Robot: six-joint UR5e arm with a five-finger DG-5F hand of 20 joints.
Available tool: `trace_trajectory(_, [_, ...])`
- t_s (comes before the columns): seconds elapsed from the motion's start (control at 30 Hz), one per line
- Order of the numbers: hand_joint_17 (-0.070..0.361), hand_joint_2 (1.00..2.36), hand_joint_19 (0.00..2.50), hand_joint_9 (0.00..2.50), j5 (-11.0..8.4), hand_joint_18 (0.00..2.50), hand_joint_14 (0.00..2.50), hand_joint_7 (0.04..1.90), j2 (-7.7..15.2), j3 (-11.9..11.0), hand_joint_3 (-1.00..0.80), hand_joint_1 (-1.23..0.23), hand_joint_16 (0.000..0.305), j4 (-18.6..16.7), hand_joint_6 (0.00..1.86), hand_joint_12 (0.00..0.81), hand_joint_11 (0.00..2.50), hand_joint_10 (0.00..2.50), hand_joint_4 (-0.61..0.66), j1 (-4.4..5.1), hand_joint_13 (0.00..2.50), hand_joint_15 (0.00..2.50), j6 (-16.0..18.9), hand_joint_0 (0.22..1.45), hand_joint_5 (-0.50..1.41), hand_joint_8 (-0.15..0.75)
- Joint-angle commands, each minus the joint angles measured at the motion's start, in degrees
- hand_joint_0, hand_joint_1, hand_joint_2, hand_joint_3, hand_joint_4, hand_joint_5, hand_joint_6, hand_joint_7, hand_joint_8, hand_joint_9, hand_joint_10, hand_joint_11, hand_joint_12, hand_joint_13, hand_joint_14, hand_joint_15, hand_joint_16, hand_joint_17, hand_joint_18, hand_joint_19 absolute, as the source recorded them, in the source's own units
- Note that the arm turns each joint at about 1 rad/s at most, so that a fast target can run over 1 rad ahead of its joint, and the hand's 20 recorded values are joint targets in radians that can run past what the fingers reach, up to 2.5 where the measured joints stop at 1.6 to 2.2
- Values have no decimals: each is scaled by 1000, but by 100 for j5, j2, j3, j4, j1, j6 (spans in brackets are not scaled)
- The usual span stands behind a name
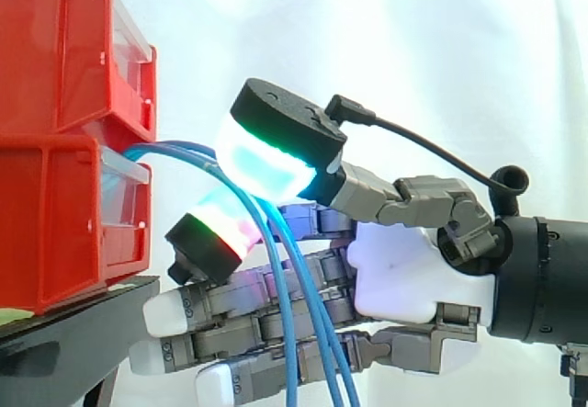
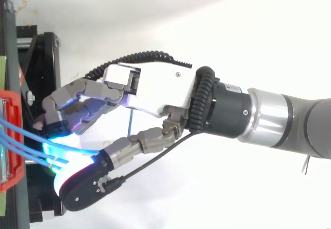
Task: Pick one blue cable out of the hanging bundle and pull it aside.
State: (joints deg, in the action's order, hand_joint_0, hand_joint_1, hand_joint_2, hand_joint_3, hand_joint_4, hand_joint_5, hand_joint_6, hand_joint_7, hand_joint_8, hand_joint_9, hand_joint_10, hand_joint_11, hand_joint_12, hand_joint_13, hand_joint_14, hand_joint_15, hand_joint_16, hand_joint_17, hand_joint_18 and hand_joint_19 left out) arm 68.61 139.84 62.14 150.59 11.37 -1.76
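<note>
Two red bins (image 1: 50,141) are stacked at the left on a black stand (image 1: 64,333), before a white curtain (image 1: 413,49). Blue cables (image 1: 290,333) leave the gap between the bins, arch rightward and hang down across the hand (image 1: 413,274), which comes in from the right. The cables pass between its cyan-green thumb pad (image 1: 262,163) above and a red-green fingertip (image 1: 220,223) below, which pinch them. The other fingers lie nearly straight behind the hanging strands.

Bins (image 1: 64,150) left, cables (image 1: 291,352) in hand (image 1: 413,274) right
</note>
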Motion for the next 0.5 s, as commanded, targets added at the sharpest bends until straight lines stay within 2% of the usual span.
trace_trajectory(0.0, [118,1000,308,851,12,752,6,1414,-1,0,-500,-1007,52,40,910,354,403,14,-8,-4,602,175,62,663,-142,304])
trace_trajectory(0.2, [118,1000,313,858,12,755,7,1224,-27,0,-500,-1019,52,67,908,354,413,13,-9,-30,609,185,114,584,-134,294])
trace_trajectory(0.37, [122,1000,307,864,30,767,7,1232,-115,0,-500,-1039,54,199,885,361,410,12,21,-56,616,182,114,530,-130,299])
trace_trajectory(0.47, [127,1000,308,867,56,777,7,1230,-194,0,-500,-1024,56,418,876,372,412,12,43,-83,621,181,123,488,-130,305])
